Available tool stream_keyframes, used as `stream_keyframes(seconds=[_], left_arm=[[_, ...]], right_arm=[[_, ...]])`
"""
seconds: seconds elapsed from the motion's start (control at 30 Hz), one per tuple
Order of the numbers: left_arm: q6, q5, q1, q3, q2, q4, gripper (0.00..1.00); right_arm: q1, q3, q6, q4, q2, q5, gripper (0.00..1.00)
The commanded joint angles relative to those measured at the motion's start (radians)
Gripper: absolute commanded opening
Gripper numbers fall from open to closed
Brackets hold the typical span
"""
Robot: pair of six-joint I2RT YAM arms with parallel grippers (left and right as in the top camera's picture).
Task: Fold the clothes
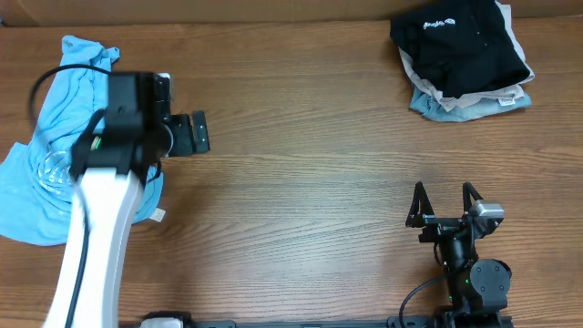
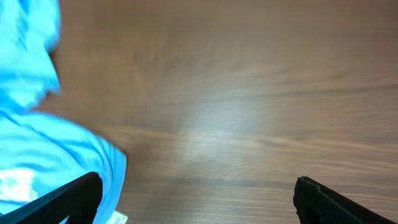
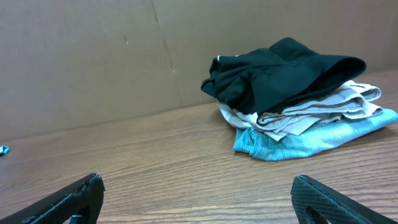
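Nearest the robot's base, the right gripper (image 1: 444, 195) hovers low over the bare wooden table (image 1: 310, 191), its jaws spread wide and holding nothing, pointing toward the far edge. Farther out on the left, the left gripper (image 1: 201, 133) also stands wide open and empty, over bare wood just beside the edge of a crumpled light blue garment (image 1: 36, 191) that lies partly under that arm. Well beyond both, at the far right edge of the table by the cardboard wall (image 3: 81, 56), sits the black shirt (image 3: 280, 74), bunched on top of a stack, with a beige garment (image 3: 311, 109) beneath it and a grey-blue garment (image 3: 311, 140) at the bottom. Small white logos show on its upper face from overhead. The shirt looks light, thin and limp: it will likely sag and trail from any single pinch, and a careless pull may drag the garments under it along. The raised fold overhanging the right side of the stack looks the easiest place to pinch; lifting it clear first, then taking shoulder seams or hem corners, should let it spread flat.
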Motion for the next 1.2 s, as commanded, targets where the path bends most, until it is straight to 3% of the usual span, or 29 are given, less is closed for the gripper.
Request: stream_keyframes(seconds=[0.0,0.17,0.37,0.67,1.0,1.17], left_arm=[[0.016,-0.048,-0.001,-0.022,-0.174,0.048,1.00],[0.020,-0.125,0.002,-0.208,-0.428,0.283,1.00],[0.019,-0.074,0.034,-0.626,-0.779,0.616,1.00],[0.019,-0.022,0.053,-1.062,-1.039,1.017,1.00],[0.015,-0.033,0.074,-1.291,-1.190,1.122,1.00],[0.021,-0.034,0.098,-1.299,-1.276,0.992,1.00]], right_arm=[[-0.005,-0.010,-0.001,0.002,-0.012,0.013,1.00],[-0.005,-0.010,-0.001,0.002,-0.012,0.013,1.00],[-0.005,-0.010,-0.001,0.002,-0.012,0.013,1.00],[-0.005,-0.010,-0.001,0.002,-0.012,0.013,1.00],[-0.005,-0.010,-0.001,0.002,-0.012,0.014,1.00],[-0.005,-0.010,-0.001,0.002,-0.012,0.013,1.00]])
